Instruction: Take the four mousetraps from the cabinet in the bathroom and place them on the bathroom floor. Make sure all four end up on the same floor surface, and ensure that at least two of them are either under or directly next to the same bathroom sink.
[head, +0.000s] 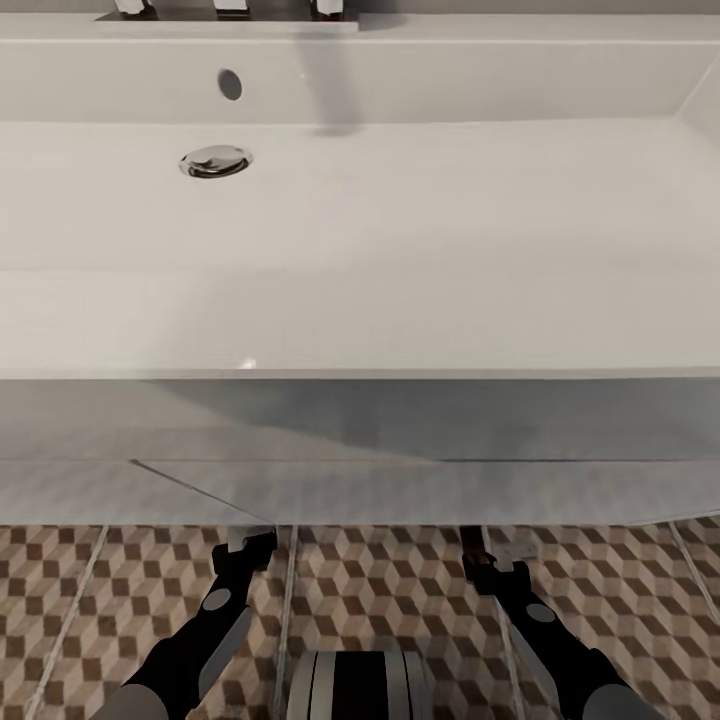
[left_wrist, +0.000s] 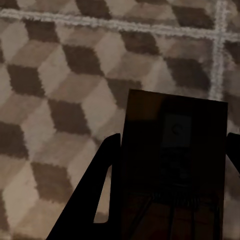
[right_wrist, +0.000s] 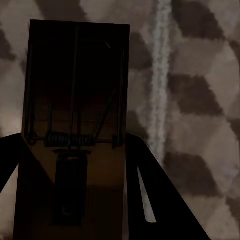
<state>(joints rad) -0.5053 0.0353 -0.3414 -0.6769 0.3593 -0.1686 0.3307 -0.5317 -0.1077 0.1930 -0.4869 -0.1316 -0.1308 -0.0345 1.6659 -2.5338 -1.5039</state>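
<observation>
At left, the left gripper (head: 250, 545) hangs low over the bathroom floor (head: 390, 590) of brown, beige and white cube-patterned tiles, its dark fingers (left_wrist: 92, 200) closed against a flat brown wooden mousetrap (left_wrist: 172, 170) with dark metal parts. Above spans the smooth white rectangular bathroom sink (head: 400, 260), with a chrome drain (head: 215, 161). At right, the right gripper (head: 495, 560) likewise clamps a second mousetrap (right_wrist: 75, 125), coil spring visible.
</observation>
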